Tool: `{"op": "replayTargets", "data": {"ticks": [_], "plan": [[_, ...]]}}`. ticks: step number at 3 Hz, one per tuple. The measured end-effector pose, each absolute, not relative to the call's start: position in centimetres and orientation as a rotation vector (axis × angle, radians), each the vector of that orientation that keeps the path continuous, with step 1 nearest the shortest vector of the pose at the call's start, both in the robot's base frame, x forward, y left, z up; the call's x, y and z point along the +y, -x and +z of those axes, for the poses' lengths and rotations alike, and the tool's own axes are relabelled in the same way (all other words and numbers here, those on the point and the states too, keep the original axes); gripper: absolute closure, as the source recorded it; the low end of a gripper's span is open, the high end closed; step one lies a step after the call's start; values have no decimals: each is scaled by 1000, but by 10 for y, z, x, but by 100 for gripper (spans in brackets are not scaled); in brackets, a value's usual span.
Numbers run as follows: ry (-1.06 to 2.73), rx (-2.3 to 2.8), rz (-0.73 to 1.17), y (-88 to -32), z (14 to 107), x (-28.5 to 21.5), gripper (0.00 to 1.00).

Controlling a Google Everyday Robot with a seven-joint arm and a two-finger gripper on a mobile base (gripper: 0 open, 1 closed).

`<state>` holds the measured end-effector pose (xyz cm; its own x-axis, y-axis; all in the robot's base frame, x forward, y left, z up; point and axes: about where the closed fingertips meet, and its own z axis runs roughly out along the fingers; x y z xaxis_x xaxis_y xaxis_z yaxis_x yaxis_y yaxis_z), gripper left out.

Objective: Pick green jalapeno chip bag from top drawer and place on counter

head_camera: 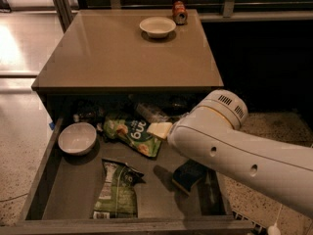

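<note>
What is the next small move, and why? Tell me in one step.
Probably shift the arm left so the gripper, partly out of sight behind it, comes over the green jalapeno chip bag. That bag lies untouched at the front left of the top drawer, while the arm crosses the drawer's right side. Avoid the brighter green bag behind it.

Arm, partly hiding the tool, overhangs the top drawer.
</note>
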<state>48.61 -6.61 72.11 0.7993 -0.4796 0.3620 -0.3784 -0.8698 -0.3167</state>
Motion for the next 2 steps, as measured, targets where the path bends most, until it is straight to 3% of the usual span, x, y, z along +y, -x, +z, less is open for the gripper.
{"op": "replayTargets", "data": {"ticks": [2], "plan": [[2704, 664, -590, -492, 738, -82, 0]]}}
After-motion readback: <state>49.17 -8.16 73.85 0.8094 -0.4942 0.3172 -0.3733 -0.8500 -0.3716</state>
